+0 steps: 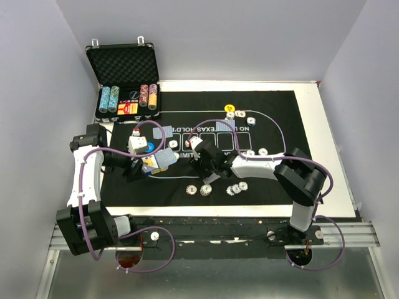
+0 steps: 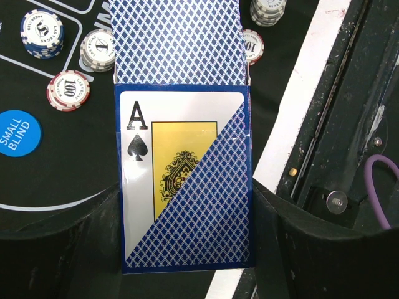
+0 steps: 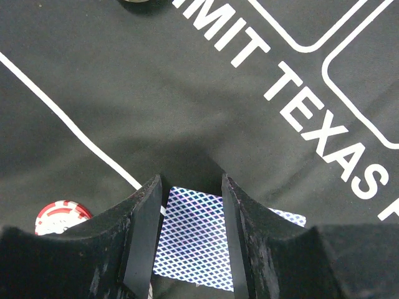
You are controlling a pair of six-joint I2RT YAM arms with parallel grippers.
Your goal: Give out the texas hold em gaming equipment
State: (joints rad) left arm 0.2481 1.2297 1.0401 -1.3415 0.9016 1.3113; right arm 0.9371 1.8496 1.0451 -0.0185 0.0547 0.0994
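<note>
My left gripper [image 2: 187, 208] is shut on a blue-backed deck of playing cards [image 2: 187, 156] whose ace of spades shows, held above the mat; in the top view the deck [image 1: 163, 159] is at centre left. My right gripper [image 3: 190, 184] stands open low over the mat, its fingers [image 3: 144, 230] on either side of a blue-backed card [image 3: 193, 240] that lies flat and runs under the right finger. A red poker chip [image 3: 61, 215] lies just left of it. More chips [image 1: 235, 187] sit along the near edge, with a yellow button [image 1: 229, 108] far off and a blue small blind button [image 2: 19, 132].
The black mat [image 1: 274, 106] covers most of the white table. The open metal case [image 1: 124, 68] with chip stacks stands at the far left corner. Chip stacks [image 2: 67, 89] lie under my left wrist. Purple cables loop above the mat's middle.
</note>
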